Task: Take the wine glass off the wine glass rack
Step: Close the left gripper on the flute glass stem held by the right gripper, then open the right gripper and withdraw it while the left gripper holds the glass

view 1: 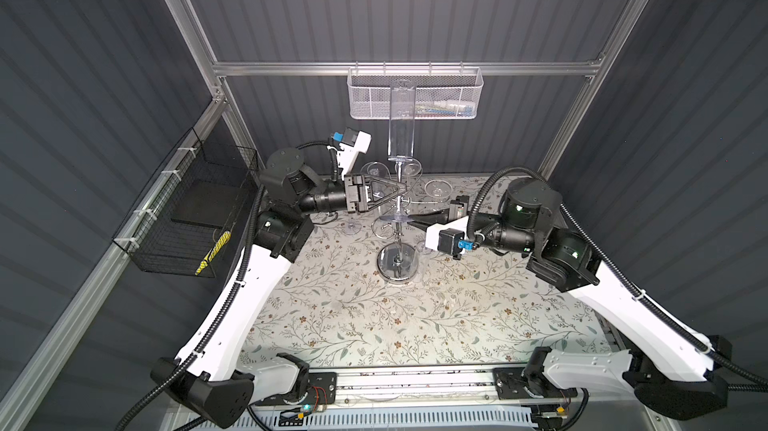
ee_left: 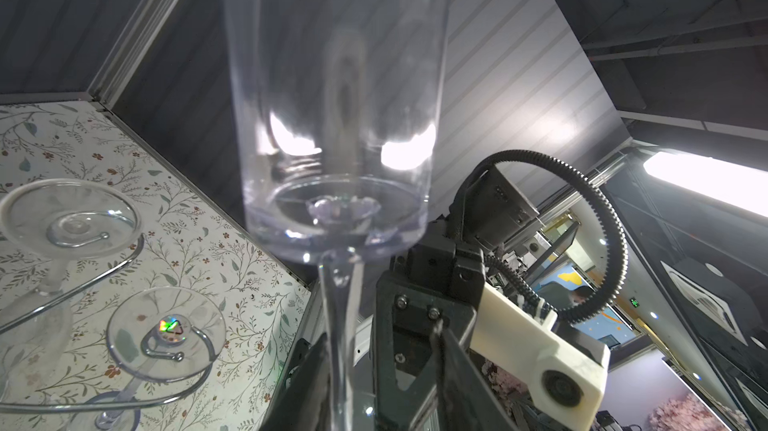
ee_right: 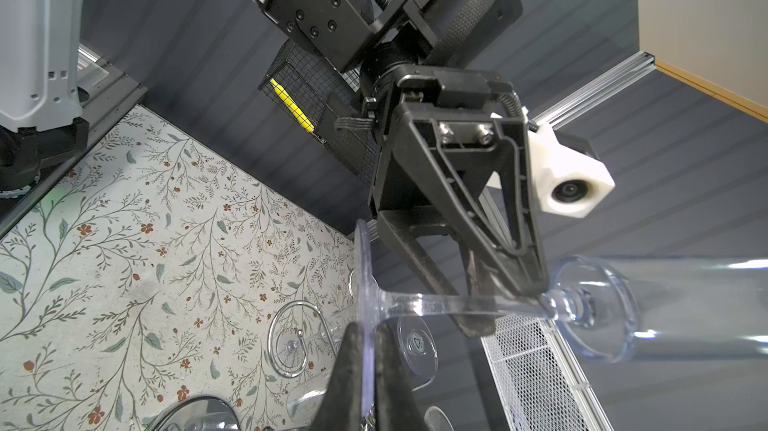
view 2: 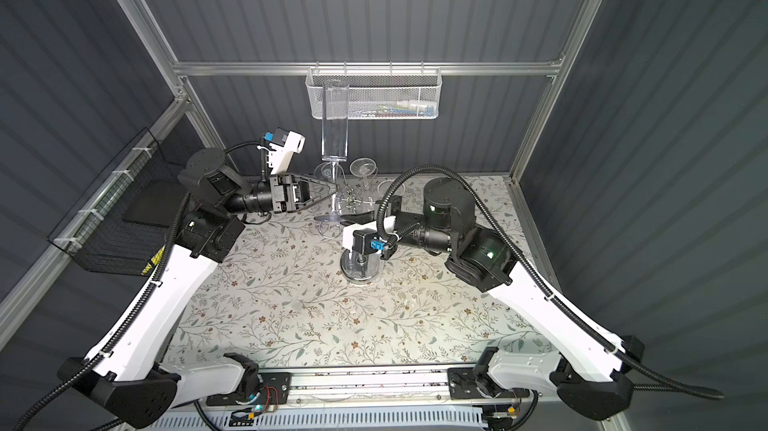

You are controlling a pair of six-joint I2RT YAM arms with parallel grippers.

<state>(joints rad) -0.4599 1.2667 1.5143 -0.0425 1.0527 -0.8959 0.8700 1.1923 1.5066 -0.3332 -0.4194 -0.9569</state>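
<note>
Both pincers are working at the wine glass [view 1: 401, 125]. The right pincer [ee_right: 368, 333] is clamping tight on the rim of its flat foot, and that is keeping the tall bowl pointing straight up in mid-air. The left pincer [view 1: 402, 189] is straddling the stem just under the bowl, jaws drawn narrow. Its pads are not pressing the stem yet. I am guessing it is sitting there to steady things, since a nip on the foot alone is leaving so tall a glass top-heavy.

The glass is hovering close beside the pole of the wine glass rack [view 1: 388, 269]. No scroll arm is showing around its stem, so it is looking free. Other glasses [ee_left: 195, 325] are hanging bowl-down, feet resting on the wire. The rack's disc base is sitting on the flowered bench [view 1: 415, 325].
</note>
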